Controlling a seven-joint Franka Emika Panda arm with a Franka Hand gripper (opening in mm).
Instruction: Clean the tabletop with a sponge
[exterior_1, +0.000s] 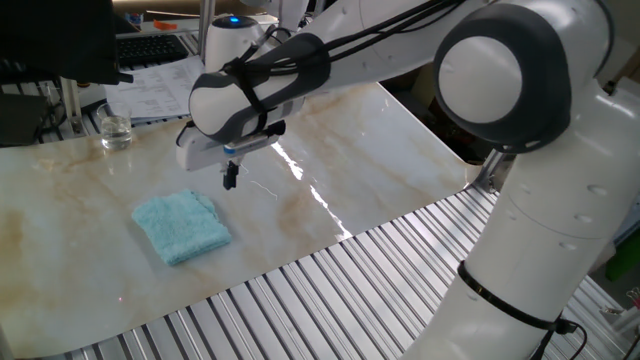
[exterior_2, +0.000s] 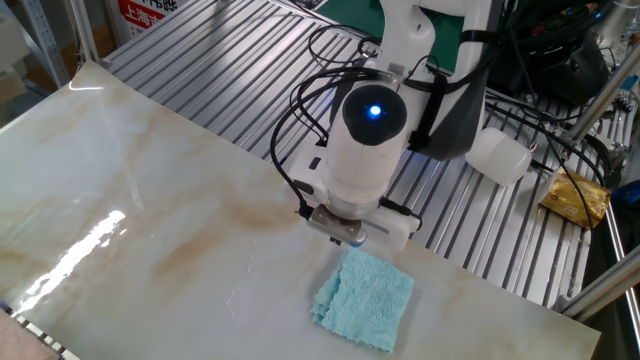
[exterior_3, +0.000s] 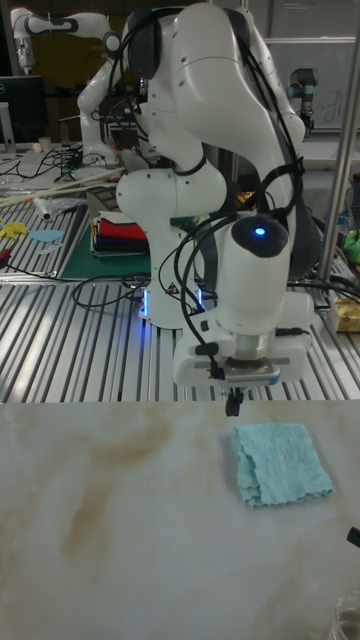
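- The sponge (exterior_1: 181, 227), a light-blue, terry-looking square with one edge folded over, lay flat on the counter (exterior_1: 330, 150), a glossy cream marble-look sheet with faint brown streaks.
- In the one fixed view it sat toward the near left of the sheet, not far from the edge where the ribbed metal slats (exterior_1: 330, 285) began.
- The gripper (exterior_1: 231, 177) hung well above the sheet, close beside the sponge's far right corner and apart from it; it held nothing.
- Its dark fingertips showed as one narrow dark tip, so they looked close together, but I could not tell whether they were fully closed.
- A small clear glass (exterior_1: 115, 131) stood at the far left of the counter, well apart from the sponge.
- Judged from its look, the sponge would be light, soft and limp: it should sag and bunch when lifted and would not slip easily.
- A pinch from above at the raised fold, or across the middle, seemed the surest hold, pressing into the pile.
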